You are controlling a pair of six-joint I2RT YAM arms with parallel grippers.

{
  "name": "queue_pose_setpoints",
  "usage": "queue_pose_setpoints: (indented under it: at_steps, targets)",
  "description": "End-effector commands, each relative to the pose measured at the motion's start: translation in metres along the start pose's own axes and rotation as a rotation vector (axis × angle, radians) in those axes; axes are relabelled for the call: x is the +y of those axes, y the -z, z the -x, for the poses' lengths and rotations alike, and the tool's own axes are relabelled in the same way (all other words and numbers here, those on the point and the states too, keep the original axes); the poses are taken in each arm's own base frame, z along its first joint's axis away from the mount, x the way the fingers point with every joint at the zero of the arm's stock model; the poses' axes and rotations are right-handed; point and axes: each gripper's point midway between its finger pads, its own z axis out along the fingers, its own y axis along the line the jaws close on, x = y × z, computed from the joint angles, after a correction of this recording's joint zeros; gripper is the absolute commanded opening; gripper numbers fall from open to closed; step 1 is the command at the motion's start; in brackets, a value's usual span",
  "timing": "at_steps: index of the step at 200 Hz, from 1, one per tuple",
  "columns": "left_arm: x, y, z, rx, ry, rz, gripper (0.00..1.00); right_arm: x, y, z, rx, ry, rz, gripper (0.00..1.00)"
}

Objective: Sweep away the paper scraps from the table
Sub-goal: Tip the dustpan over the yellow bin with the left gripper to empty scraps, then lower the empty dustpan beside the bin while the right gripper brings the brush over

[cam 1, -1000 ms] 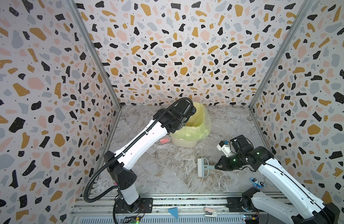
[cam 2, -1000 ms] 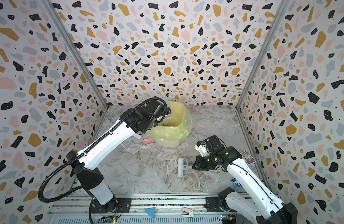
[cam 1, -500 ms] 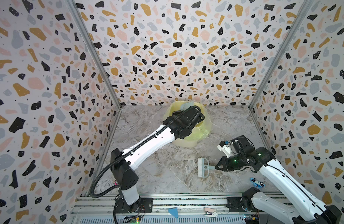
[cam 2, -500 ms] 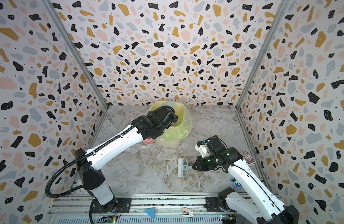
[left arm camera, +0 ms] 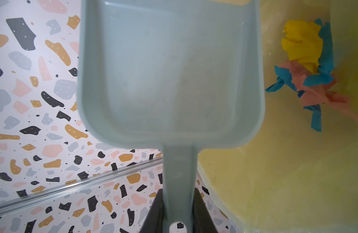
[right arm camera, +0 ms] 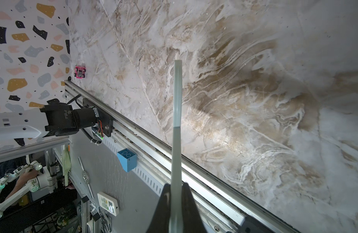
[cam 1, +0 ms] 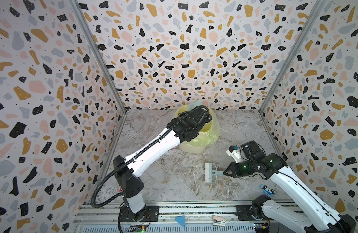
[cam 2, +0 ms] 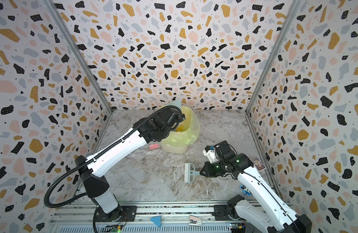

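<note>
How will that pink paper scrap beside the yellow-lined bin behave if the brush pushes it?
The pink scrap looks crumpled and thin, so probably light; it should slide easily on the smooth marble table. It may tumble or slip under the brush bristles rather than move straight.

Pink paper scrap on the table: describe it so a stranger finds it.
Find the bin lined with a yellow bag at the back of the marble table. At its base, on the left arm's side, lies a crumpled pink paper scrap. The other scraps are inside the bin.
</note>
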Motion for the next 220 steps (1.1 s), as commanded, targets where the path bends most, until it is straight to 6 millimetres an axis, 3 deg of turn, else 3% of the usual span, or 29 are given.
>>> queue_pose_setpoints:
  at_steps: [1,54,104,171,220]
  targets:
    - [0.004,0.009,0.003,-0.061,0.110,-0.044,0.00,0.005,0.005,0.003,-0.038,0.001,0.022,0.00]
    - [0.010,0.032,0.004,-0.189,0.349,-0.099,0.00,0.009,0.002,0.005,-0.057,0.014,0.034,0.00]
    - [0.005,0.049,-0.015,-0.257,0.587,-0.183,0.00,0.027,-0.011,0.007,-0.060,0.080,0.021,0.00]
    - [-0.018,0.063,-0.084,-0.240,0.938,-0.256,0.00,0.071,-0.032,0.011,-0.058,0.291,-0.069,0.00]
    - [-0.040,0.060,-0.143,-0.124,1.093,-0.217,0.00,0.119,-0.058,0.036,-0.071,0.612,-0.195,0.00]
